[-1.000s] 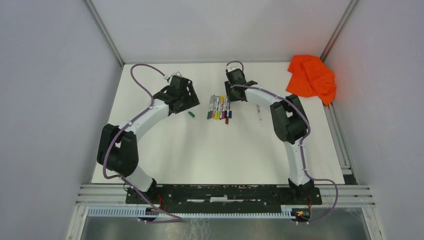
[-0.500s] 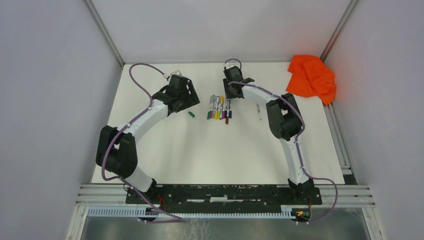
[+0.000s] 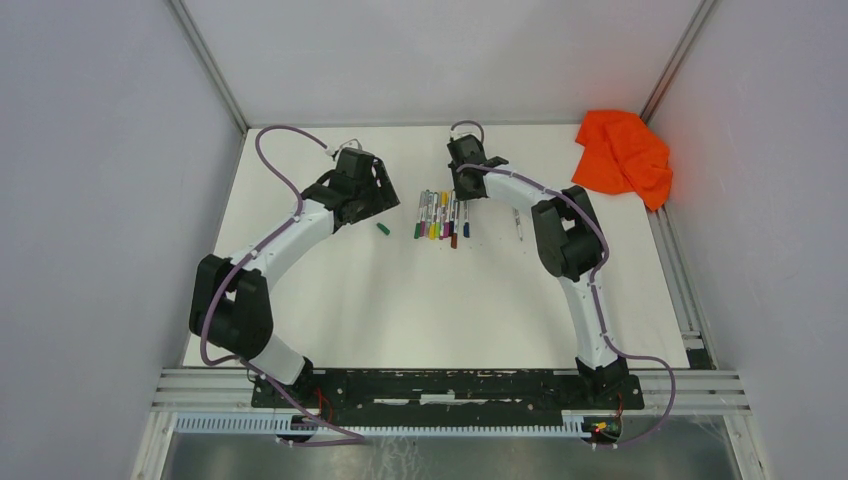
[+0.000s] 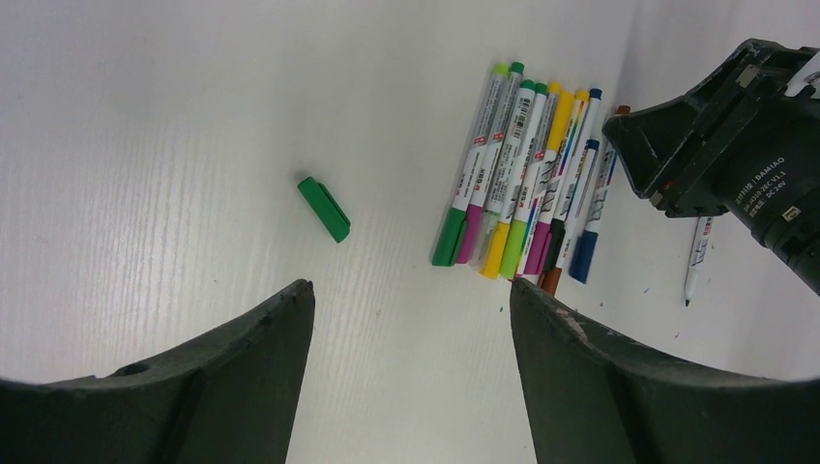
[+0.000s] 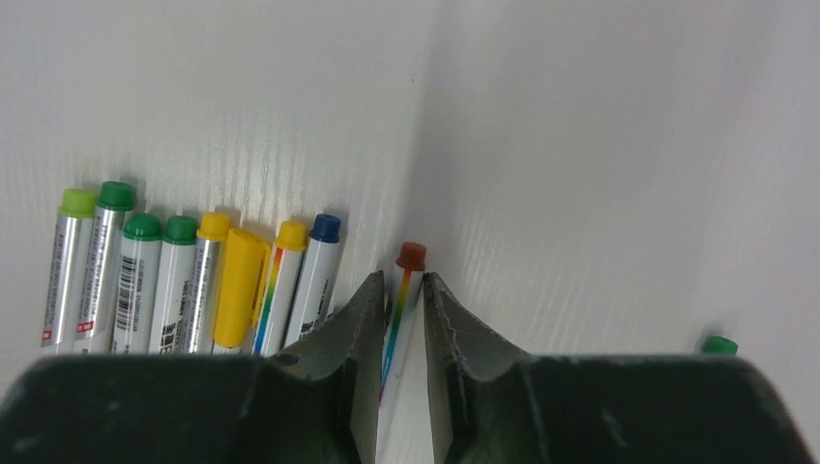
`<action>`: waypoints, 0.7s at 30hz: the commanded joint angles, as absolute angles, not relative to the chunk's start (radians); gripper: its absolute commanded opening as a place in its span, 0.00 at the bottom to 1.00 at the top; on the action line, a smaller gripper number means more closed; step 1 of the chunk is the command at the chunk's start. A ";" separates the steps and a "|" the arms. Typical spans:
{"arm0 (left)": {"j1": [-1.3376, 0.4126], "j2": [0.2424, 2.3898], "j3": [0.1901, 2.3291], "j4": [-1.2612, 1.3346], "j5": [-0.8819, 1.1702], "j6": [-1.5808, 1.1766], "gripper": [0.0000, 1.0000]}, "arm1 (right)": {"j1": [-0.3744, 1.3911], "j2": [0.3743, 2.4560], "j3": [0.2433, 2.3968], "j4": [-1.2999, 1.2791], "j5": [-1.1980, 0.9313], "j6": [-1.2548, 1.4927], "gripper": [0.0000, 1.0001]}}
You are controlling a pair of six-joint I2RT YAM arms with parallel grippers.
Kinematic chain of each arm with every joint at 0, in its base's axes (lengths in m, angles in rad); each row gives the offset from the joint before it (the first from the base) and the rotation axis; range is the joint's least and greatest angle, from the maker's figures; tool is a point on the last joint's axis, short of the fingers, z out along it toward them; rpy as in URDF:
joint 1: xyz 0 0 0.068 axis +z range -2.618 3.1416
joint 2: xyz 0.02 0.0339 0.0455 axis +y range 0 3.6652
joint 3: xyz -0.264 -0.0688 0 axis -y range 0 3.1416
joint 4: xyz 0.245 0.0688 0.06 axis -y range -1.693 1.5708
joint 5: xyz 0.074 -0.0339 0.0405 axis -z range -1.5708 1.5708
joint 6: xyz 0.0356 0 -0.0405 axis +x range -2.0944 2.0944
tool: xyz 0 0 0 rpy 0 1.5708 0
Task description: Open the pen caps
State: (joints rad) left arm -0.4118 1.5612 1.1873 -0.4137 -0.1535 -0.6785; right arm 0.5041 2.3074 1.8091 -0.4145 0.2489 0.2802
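One green cap [image 4: 324, 209] lies off, nine o'clock of the capped pens [image 4: 522, 184]; right gripper [image 5: 403, 285] narrow around one, left gripper [image 4: 411, 290] wide.

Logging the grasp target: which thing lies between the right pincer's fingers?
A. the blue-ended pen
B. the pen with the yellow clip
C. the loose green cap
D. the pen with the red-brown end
D: the right wrist view shows the right pincer straddling the pen with the red-brown end, one finger on each side of it.
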 commanded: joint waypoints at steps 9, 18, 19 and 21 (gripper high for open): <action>-0.415 1.514 1.189 -0.383 -0.121 -0.697 0.79 | 0.501 2.271 1.676 -0.393 0.260 0.310 0.09; -0.417 1.440 1.063 -0.163 0.118 -0.667 0.78 | 0.473 2.093 1.439 -0.180 0.121 0.328 0.00; -0.418 1.433 1.042 -0.127 0.152 -0.666 0.78 | 0.470 2.063 1.406 -0.147 0.099 0.332 0.00; -0.432 1.420 1.005 -0.055 0.203 -0.661 0.77 | 0.466 2.015 1.365 -0.113 0.055 0.340 0.00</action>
State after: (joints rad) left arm -0.4137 1.4670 1.0664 -0.2401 0.0380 -0.6769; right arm 0.4782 2.1113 1.4437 -0.1833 0.1627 0.3141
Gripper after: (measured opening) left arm 0.777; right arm 0.029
